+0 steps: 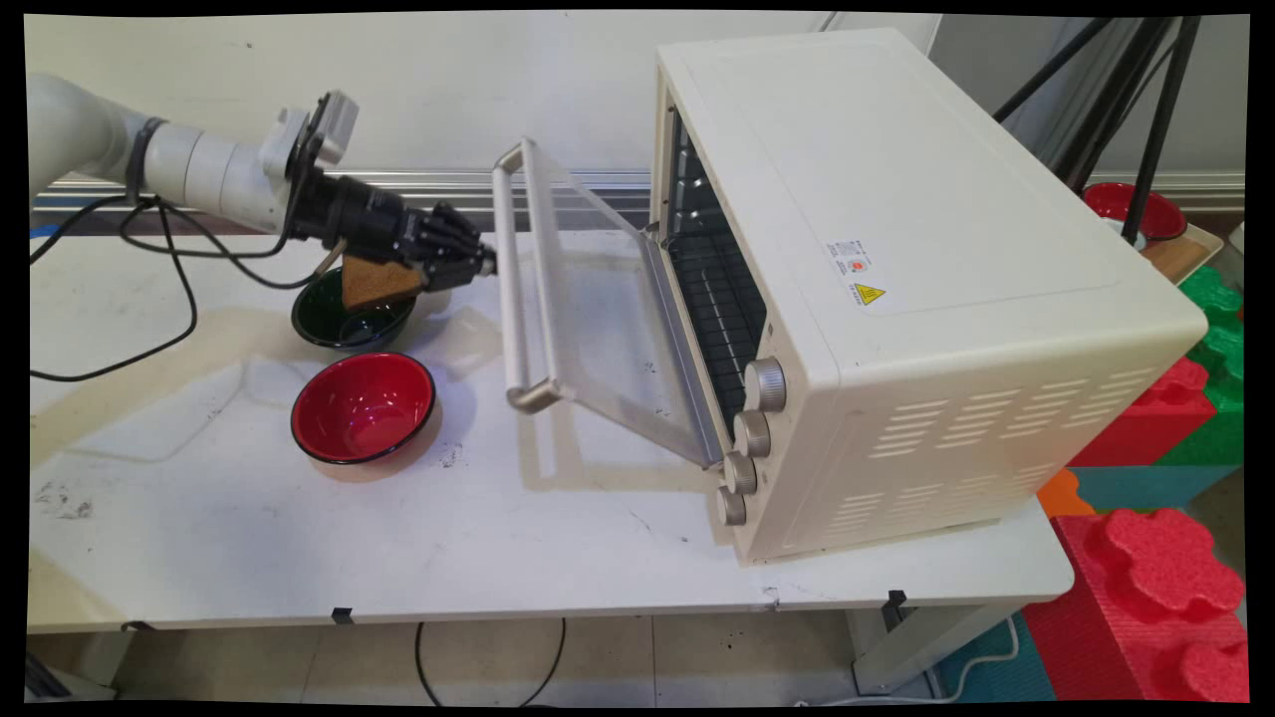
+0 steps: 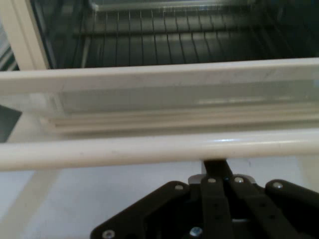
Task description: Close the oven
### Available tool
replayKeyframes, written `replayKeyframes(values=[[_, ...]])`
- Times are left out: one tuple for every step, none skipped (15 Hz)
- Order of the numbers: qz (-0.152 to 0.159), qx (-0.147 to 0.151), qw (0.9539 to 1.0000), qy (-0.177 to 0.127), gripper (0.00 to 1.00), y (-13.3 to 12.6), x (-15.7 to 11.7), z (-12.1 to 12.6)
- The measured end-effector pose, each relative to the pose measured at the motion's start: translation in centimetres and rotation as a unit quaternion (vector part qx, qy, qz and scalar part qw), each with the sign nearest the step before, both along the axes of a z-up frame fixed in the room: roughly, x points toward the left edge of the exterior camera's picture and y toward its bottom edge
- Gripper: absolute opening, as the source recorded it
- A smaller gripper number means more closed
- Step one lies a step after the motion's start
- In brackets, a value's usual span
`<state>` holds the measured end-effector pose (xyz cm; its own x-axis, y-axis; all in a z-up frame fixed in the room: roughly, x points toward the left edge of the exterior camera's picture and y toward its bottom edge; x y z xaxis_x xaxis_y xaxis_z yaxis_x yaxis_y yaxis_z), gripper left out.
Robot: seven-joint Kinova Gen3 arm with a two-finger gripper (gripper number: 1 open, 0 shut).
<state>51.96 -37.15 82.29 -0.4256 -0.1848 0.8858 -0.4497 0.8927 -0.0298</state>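
Note:
My black gripper [image 1: 486, 261] is shut, its fingertips pressed together against the oven door's handle bar [image 1: 510, 289]. In the hand view the gripper [image 2: 215, 164] meets the cream handle bar [image 2: 149, 149] from just below it. The glass door [image 1: 598, 329] of the cream toaster oven [image 1: 896, 249] hangs partly open, tilted out towards me. Past the door, the wire rack [image 2: 164, 45] shows inside the dark cavity. Just behind the hand, a brown slice of toast [image 1: 374, 284] leans in a dark green bowl [image 1: 339, 327]. Nothing is held between the fingers.
A red bowl [image 1: 364, 406] sits on the white table [image 1: 249, 538] in front of the green one. Black cables [image 1: 169, 299] trail across the table's left. Red and green foam blocks [image 1: 1165, 578], tripod legs [image 1: 1155, 110] and another red bowl [image 1: 1131, 209] stand off to the right.

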Motion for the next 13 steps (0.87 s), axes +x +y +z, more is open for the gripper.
replayKeyframes(values=[[0.001,-0.005,0.9999,0.01,0.0,-0.3,-0.5,0.5],[0.001,-0.009,0.9998,0.019,0.0,-0.6,-1.2,1.0],[0.002,-0.012,0.9996,0.027,0.0,-1.0,-1.7,1.4],[0.002,-0.014,0.9994,0.031,0.0,-1.2,-2.1,1.7],[0.003,-0.017,0.9991,0.038,0.0,-1.6,-2.7,2.0],[0.003,-0.018,0.999,0.041,0.0,-1.8,-3.1,2.2],[0.004,-0.02,0.9987,0.046,0.0,-2.2,-3.6,2.5],[0.004,-0.021,0.9986,0.049,0.0,-2.4,-4.0,2.7],[0.004,-0.023,0.9984,0.052,0.0,-2.7,-4.4,2.9],[0.003,-0.024,0.9983,0.054,0.0,-2.9,-4.6,3.0],[0.002,-0.026,0.9982,0.055,0.0,-3.1,-4.9,3.1],[0.001,-0.026,0.9981,0.055,0.0,-3.3,-5.0,3.2],[-0.001,-0.027,0.9981,0.055,0.0,-3.4,-5.1,3.3]])
